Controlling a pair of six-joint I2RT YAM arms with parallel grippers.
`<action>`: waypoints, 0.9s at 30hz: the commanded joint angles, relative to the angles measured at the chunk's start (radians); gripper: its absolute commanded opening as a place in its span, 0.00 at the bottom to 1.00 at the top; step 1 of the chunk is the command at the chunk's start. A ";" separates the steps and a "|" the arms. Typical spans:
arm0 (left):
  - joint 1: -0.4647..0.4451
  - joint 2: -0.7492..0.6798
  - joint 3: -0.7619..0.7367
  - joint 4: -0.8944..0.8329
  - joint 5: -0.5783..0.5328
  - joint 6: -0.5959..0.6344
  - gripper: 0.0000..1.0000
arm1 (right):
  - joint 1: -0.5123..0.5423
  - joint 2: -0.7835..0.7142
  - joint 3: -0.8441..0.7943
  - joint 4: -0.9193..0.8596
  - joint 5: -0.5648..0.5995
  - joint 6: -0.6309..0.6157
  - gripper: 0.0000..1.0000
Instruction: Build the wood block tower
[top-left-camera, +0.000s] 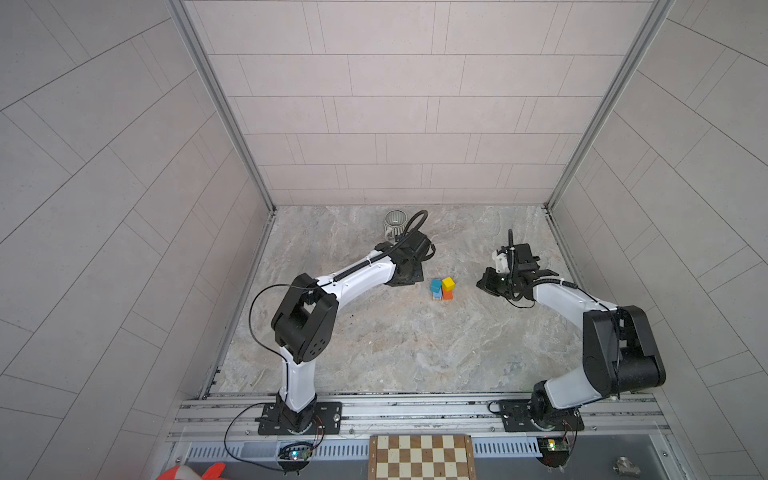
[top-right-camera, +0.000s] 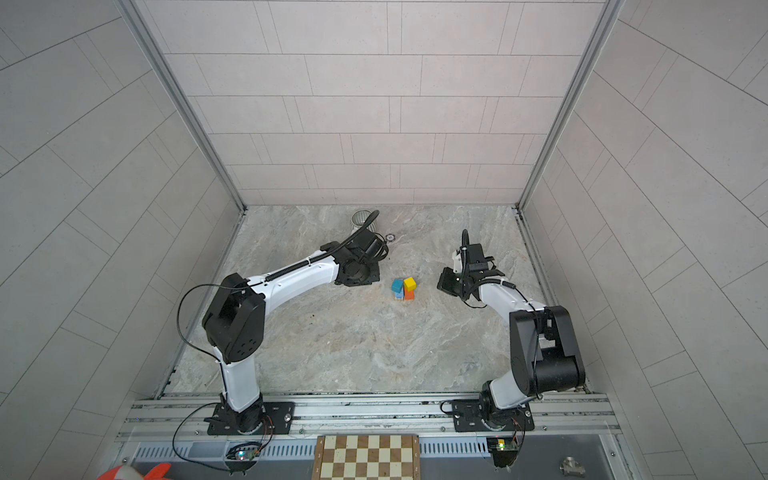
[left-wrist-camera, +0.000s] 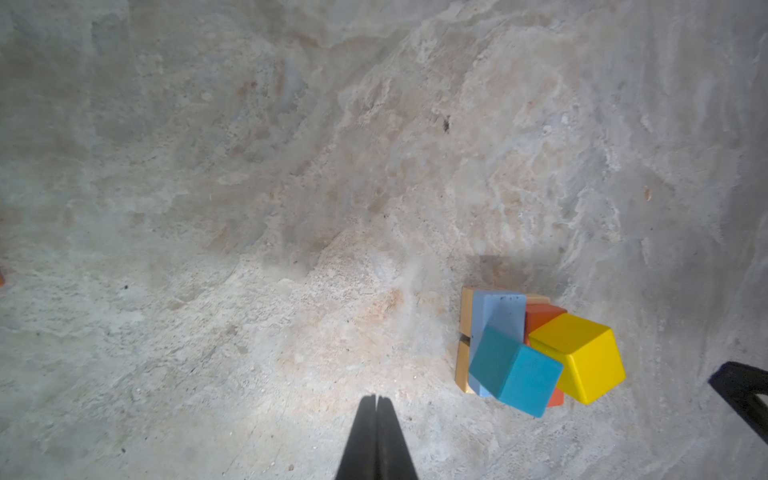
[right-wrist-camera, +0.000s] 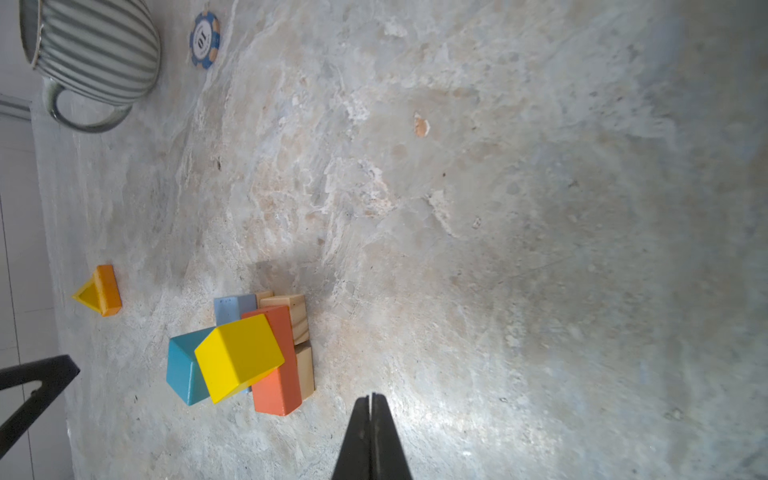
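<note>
The wood block tower (top-left-camera: 443, 288) (top-right-camera: 404, 287) stands mid-table between my two arms. A teal cube (left-wrist-camera: 515, 370) and a yellow cube (left-wrist-camera: 582, 357) sit tilted on top. Under them lie a light blue block (left-wrist-camera: 500, 311) and an orange-red block (right-wrist-camera: 278, 374), on natural-wood blocks (right-wrist-camera: 297, 318). An orange and yellow triangular piece (right-wrist-camera: 102, 291) lies alone on the table, apart from the pile. My left gripper (left-wrist-camera: 376, 399) is shut and empty above bare table beside the tower. My right gripper (right-wrist-camera: 371, 397) is shut and empty on the tower's other side.
A grey ribbed cup (top-left-camera: 395, 222) (right-wrist-camera: 91, 50) stands at the back, behind the left arm. A blue poker chip (right-wrist-camera: 205, 39) (top-right-camera: 390, 237) lies near it. A chessboard (top-left-camera: 420, 457) sits in front of the rail. Tiled walls close in three sides.
</note>
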 joint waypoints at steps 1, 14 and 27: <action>0.013 -0.012 -0.024 0.071 0.036 0.023 0.02 | 0.017 0.033 0.027 -0.034 0.001 -0.016 0.00; 0.006 0.088 -0.023 0.182 0.121 -0.009 0.00 | 0.071 0.110 0.086 0.010 -0.044 0.020 0.00; -0.022 0.116 -0.015 0.225 0.141 -0.032 0.00 | 0.108 0.153 0.096 0.072 -0.097 0.040 0.00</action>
